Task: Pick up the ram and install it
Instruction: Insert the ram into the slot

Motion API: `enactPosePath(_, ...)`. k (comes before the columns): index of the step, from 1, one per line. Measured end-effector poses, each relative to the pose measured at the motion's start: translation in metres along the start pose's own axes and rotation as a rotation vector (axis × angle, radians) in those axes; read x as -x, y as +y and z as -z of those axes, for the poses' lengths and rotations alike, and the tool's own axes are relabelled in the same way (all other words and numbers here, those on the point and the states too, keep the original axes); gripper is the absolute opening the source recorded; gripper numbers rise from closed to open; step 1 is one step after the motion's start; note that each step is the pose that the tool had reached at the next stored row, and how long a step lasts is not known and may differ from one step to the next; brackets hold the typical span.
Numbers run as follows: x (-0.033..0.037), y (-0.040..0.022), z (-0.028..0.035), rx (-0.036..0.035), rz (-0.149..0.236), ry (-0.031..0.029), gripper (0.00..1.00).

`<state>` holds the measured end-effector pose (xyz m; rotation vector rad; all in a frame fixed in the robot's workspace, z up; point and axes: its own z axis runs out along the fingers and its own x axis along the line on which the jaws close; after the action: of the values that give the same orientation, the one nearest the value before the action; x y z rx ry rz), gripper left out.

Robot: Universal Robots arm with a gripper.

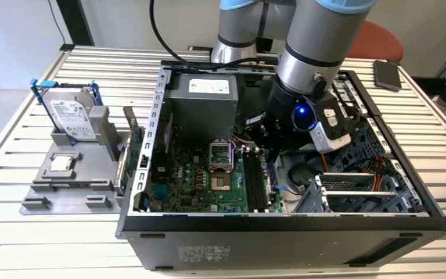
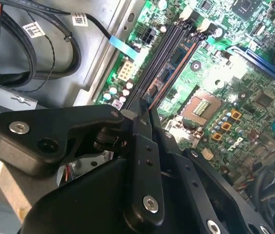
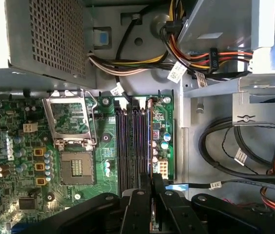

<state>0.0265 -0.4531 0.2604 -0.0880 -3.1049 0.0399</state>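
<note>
Exterior view: arm vertical, end effector clenched on ram above slots.

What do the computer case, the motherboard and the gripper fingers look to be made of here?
Computer case: sheet metal, it seems; matte grey inside with folded edges, black outside. Motherboard: glossy green circuit board, with soldered parts. The gripper has fingers of matte black, rigid material, screwed together; metal or plastic is unclear.
</note>
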Motion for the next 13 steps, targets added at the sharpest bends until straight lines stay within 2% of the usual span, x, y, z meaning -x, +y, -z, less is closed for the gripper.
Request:
enactPosePath(3, 0.0001, 0.0001, -0.0004, 0.0005, 0.000, -0.0010, 0.00)
enactPosePath(4, 0.0001, 0.0001, -0.0013, 0.0013, 0.000, -0.0061, 0.00)
enactPosePath(7, -0.0003, -0.0001, -0.0029, 0.0019, -0.001, -0.0293, 0.00)
enactPosePath(8, -0.0012, -0.0002, -0.0035, 0.0022, -0.001, -0.0319, 0.00)
enactPosePath(13, -0.0033, -0.0008, -0.0067, 0.0018, -0.002, -0.0320, 0.00)
